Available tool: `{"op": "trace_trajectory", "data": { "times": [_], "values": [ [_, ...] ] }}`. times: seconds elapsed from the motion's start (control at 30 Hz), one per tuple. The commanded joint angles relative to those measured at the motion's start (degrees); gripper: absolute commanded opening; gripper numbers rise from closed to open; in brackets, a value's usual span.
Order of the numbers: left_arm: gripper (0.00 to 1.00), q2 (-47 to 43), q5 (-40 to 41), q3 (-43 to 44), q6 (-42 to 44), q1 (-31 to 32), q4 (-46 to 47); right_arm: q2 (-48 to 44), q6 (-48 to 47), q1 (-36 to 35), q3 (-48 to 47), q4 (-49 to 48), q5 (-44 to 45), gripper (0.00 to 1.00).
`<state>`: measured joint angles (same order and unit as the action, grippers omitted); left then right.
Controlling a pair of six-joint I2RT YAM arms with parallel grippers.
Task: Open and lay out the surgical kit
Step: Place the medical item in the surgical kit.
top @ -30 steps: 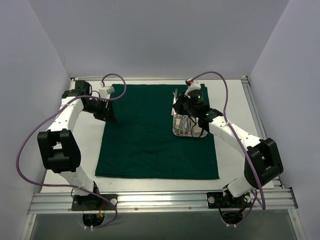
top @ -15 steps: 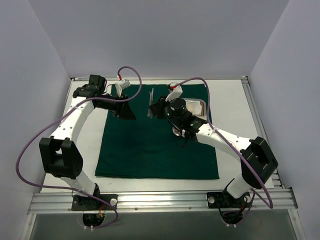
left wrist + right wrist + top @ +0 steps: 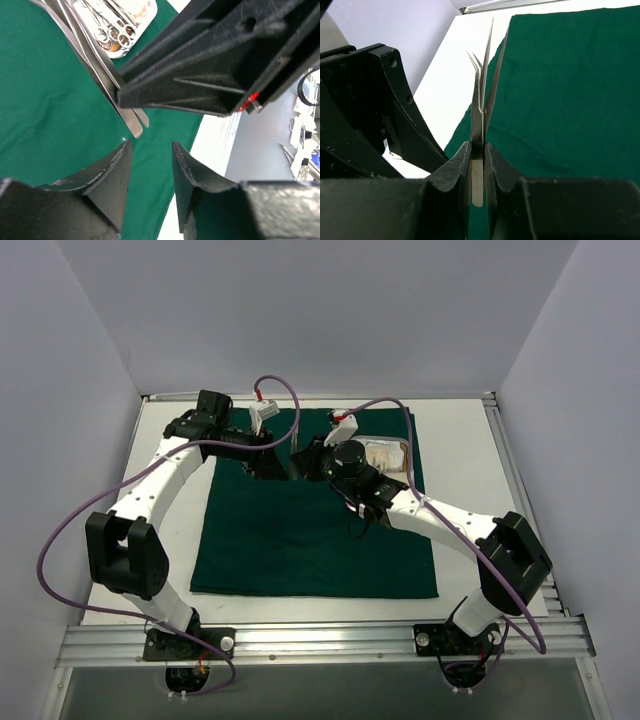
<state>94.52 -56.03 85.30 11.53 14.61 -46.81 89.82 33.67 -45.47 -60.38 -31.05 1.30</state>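
The dark green drape (image 3: 300,530) lies spread flat on the table. The steel tray (image 3: 385,453) sits at its far right, holding scissors (image 3: 112,35) and white gauze. My right gripper (image 3: 479,150) is shut on slim silver forceps (image 3: 482,95), held above the drape's far middle (image 3: 303,445). My left gripper (image 3: 150,150) is open and empty, right beside the right gripper and the forceps' ends (image 3: 132,125). In the top view the left gripper (image 3: 270,460) sits just left of the forceps.
White table surface (image 3: 470,480) shows round the drape. Grey walls enclose the table on three sides. Purple cables loop above both arms. The right arm's body (image 3: 220,65) fills the upper part of the left wrist view.
My right gripper has carried the forceps left from the tray to the drape's far middle. My left gripper has moved right from the drape's left edge to meet it.
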Motion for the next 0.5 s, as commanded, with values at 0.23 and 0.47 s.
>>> {"op": "trace_trajectory", "data": {
  "times": [0.23, 0.47],
  "values": [
    [0.39, 1.4, 1.5, 1.0, -2.7, 1.0, 5.7, 1.1, 1.0, -0.6, -1.7, -4.5, -0.2, 0.00],
    [0.35, 2.2, 2.9, 1.3, -2.7, 1.4, 6.4, 1.1, 1.3, -0.7, -1.8, -5.2, -0.7, 0.00]
  ]
}}
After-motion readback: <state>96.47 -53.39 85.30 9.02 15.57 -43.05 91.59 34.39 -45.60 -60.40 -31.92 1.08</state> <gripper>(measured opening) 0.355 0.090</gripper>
